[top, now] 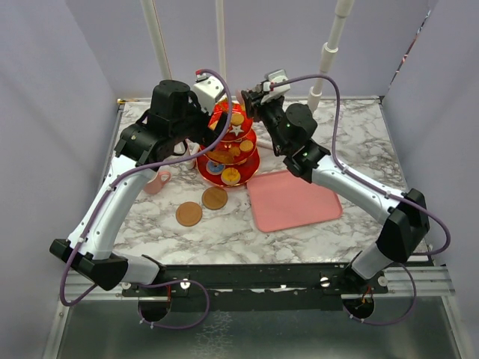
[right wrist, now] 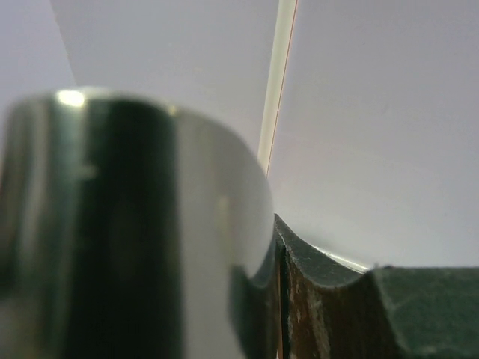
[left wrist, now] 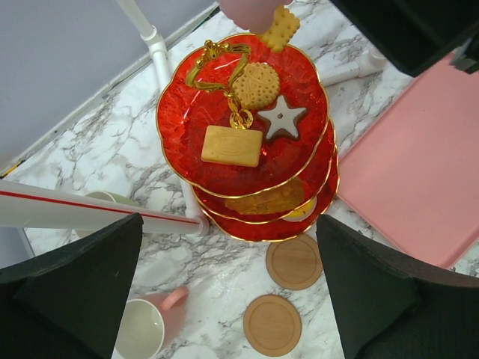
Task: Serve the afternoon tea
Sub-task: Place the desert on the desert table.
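The translucent red three-tier stand (top: 224,143) (left wrist: 224,112) stands mid-table with a gold finial (left wrist: 217,56). Its top tier holds a round cookie (left wrist: 256,84), a star cookie (left wrist: 282,118) and a rectangular biscuit (left wrist: 232,145). My right gripper (top: 251,101) (right wrist: 281,247) hovers over the stand's far rim, shut on a smooth pink thing. My left gripper (top: 196,138) (left wrist: 232,299) hangs open above the table left of the stand, with nothing in it. Below it lie two brown coasters (left wrist: 294,262) (left wrist: 272,324) and the pink mug (top: 157,181) (left wrist: 146,329). The pale green mug (left wrist: 105,198) is half hidden behind a white pole.
A pink mat (top: 293,200) (left wrist: 412,172) lies flat right of the stand. White pipes (top: 157,37) (top: 329,52) rise at the back of the marble table (top: 359,134). Grey walls close in on the left, right and rear.
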Controlling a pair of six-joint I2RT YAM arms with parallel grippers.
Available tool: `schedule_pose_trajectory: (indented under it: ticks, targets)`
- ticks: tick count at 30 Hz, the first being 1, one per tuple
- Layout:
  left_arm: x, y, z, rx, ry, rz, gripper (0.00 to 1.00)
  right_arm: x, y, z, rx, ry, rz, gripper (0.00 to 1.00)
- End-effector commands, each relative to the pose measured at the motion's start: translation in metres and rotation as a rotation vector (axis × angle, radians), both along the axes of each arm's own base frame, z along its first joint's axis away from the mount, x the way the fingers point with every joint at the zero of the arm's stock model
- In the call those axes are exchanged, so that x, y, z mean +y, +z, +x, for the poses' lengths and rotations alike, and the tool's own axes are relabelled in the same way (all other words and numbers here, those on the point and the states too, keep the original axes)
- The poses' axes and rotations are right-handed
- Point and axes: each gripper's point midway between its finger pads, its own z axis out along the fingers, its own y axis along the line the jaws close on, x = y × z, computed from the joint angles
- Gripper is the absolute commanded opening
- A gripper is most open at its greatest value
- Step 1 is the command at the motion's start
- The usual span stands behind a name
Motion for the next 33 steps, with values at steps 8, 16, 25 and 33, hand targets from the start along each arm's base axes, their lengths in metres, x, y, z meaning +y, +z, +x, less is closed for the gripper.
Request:
schedule_pose_trajectory:
  ticks: [8,16,25,33]
  targets:
    - [-0.003,0.018,-0.008,-0.032,-0.039,-0.026,0.99,0.026,-0.005,0.027,0.018,0.094,0.003,0.22]
    - [-0.002,0.021,-0.008,-0.032,-0.041,-0.021,0.99,0.043,-0.019,0.034,0.066,0.145,0.013,0.33]
    - [-0.001,0.021,-0.010,-0.036,-0.047,-0.014,0.99,0.042,-0.019,0.032,0.066,0.150,0.033,0.56]
    - [0.000,0.022,-0.011,-0.039,-0.040,-0.013,0.99,0.035,-0.006,0.028,0.046,0.135,0.052,0.62]
